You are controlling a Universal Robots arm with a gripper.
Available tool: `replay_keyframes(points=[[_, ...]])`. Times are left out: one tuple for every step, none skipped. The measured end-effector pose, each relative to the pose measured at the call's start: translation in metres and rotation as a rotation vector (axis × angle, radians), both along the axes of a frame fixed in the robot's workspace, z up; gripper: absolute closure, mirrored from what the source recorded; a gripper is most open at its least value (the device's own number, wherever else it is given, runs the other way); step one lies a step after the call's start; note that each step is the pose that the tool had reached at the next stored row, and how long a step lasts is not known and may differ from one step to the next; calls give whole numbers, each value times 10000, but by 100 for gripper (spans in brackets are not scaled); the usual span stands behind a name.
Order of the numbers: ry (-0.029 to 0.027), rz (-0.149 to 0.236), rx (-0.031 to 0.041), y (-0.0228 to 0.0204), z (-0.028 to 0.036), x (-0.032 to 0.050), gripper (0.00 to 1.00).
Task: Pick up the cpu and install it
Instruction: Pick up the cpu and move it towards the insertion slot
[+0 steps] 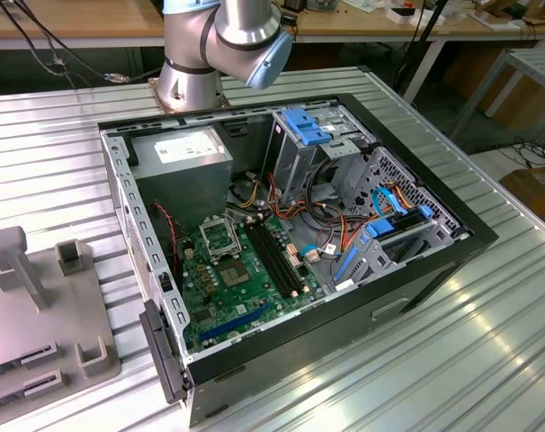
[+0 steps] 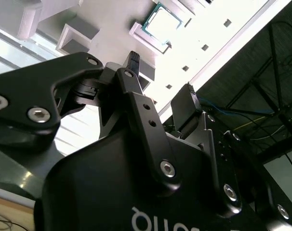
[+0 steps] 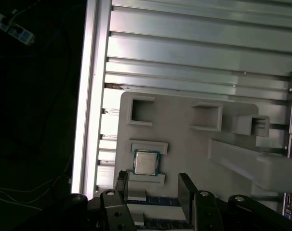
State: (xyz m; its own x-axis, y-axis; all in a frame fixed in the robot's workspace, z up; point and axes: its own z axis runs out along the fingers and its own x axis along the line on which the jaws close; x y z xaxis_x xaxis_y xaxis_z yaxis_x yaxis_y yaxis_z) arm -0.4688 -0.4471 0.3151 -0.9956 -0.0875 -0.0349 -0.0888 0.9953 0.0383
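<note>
The gripper (image 3: 152,177) hangs spread and empty near the cpu (image 3: 146,162), which sits between two ridges on the grey tray (image 3: 184,144); a skewed descent could clip a ridge or tilt the chip.

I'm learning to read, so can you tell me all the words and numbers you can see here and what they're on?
No text can be read whole.
White label on the power supply: print too small.
White letters on the black housing behind the jaws: upside down, cut off at the edge.
Green motherboard: markings too small.
cpu top: any print too faint.
</note>
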Motion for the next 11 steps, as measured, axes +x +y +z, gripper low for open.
replay_keyframes(points=[[-1, 0, 0, 0, -5, 0, 46], [-3, 0, 0, 0, -13, 0, 46], [-4, 0, 0, 0, -18, 0, 46], [-7, 0, 0, 0, -27, 0, 46], [-8, 0, 0, 0, -32, 0, 46], [-10, 0, 0, 0, -38, 0, 46], [-13, 0, 0, 0, -46, 0, 46], [-16, 0, 0, 0, -53, 0, 46], [-19, 0, 0, 0, -62, 0, 46], [-20, 0, 0, 0, -67, 0, 46], [-20, 0, -1, 0, -69, 0, 46]])
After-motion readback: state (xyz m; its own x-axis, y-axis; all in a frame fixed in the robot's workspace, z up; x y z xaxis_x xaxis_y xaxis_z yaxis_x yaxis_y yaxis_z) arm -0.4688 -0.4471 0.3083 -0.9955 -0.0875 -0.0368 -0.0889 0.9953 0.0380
